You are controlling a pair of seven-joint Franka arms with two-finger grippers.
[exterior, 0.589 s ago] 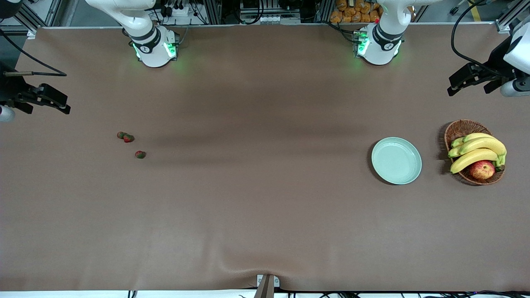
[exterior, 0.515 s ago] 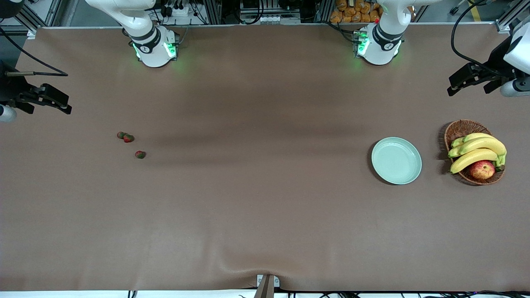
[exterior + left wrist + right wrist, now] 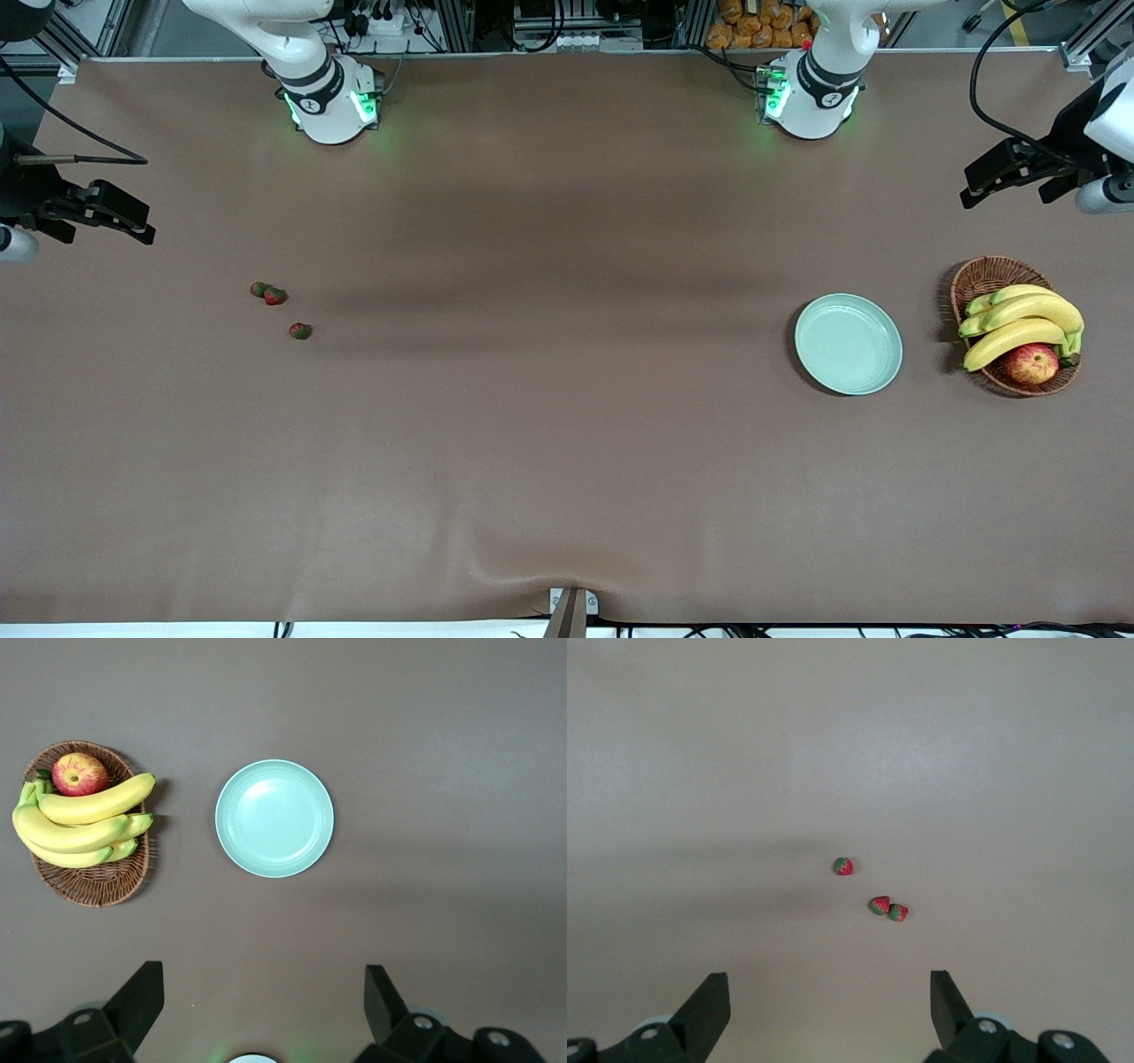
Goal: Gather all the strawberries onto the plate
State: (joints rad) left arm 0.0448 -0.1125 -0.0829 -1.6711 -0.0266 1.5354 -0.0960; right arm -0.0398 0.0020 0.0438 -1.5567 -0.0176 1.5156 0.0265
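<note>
both grippers shifted slightly | left gripper [image 3: 257,1014] fingers open | right gripper [image 3: 828,1014] fingers open

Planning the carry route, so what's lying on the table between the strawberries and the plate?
Nothing: in the front view only bare brown table runs from the strawberries to the plate.

Light: you get even, bright overhead light.
Shadows: soft dark bands cross the brown table cloth [image 3: 567,443].
Focus: sharp throughout.

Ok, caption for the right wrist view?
Open right pincer above three strawberries on the brown table.
</note>
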